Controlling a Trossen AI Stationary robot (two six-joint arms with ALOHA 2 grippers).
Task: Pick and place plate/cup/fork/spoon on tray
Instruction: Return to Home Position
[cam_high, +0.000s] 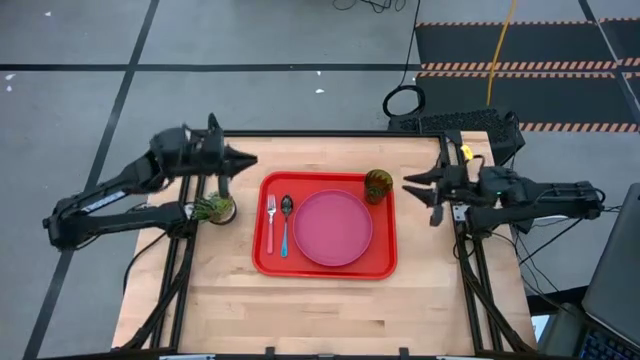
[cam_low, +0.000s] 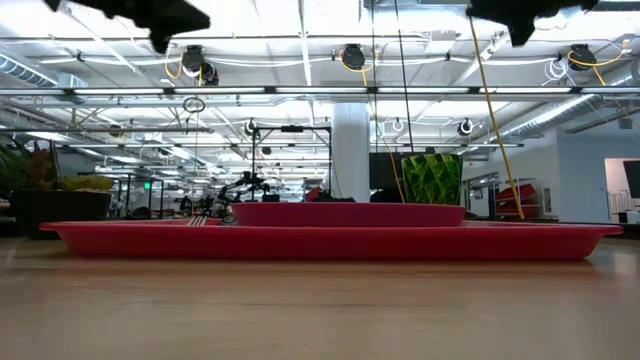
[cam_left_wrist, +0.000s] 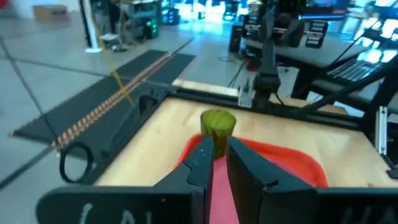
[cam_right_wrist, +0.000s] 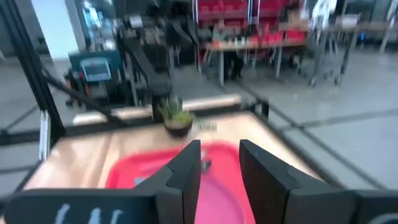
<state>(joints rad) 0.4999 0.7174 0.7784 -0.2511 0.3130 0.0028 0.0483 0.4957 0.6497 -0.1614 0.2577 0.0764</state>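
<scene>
The red tray (cam_high: 385, 262) lies in the middle of the table. On it rest the pink plate (cam_high: 332, 228), the fork (cam_high: 270, 222) with its pink-red handle, the spoon (cam_high: 286, 225) with its light blue handle, and the green cup (cam_high: 377, 185), upright in the far right corner. My left gripper (cam_high: 250, 158) hangs above the table left of the tray, nearly shut and empty. My right gripper (cam_high: 410, 185) hangs right of the cup, open and empty. The cup also shows in the left wrist view (cam_left_wrist: 217, 124) and the low view (cam_low: 432, 178).
A small potted green plant (cam_high: 215, 208) stands on the table left of the tray, under my left arm; it shows in the right wrist view (cam_right_wrist: 176, 118). Bare wood lies near the table's front edge (cam_high: 320, 310).
</scene>
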